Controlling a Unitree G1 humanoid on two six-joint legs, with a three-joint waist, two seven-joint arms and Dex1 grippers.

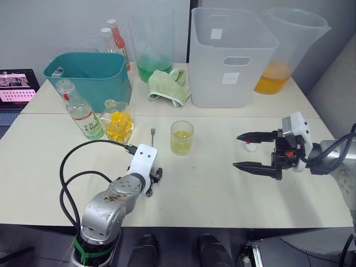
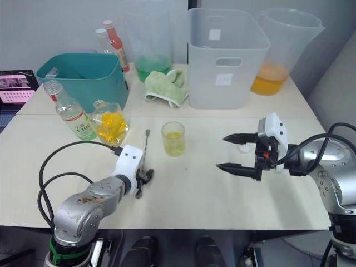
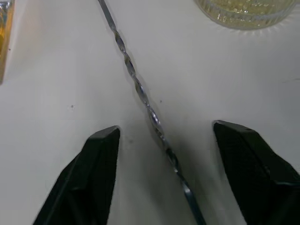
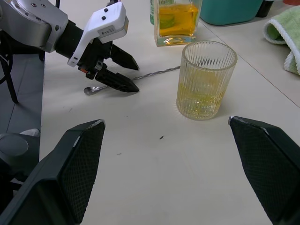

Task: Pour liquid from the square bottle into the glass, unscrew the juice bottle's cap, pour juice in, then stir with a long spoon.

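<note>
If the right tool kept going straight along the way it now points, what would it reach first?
Most likely the glass: it stands ahead of the open right tool, between its fingers' lines, with bare table before it. Depth is hard to judge.

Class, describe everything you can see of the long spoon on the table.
The long spoon is a thin, shiny metal bar spoon with a twisted stem and a tiny bowl. It lies flat on the pale table, between the square bottle and the glass. The left gripper straddles its stem, fingers open on either side, not touching it.

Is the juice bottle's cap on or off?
Off. The juice bottle has an open neck, and the cap lies on the table.
</note>
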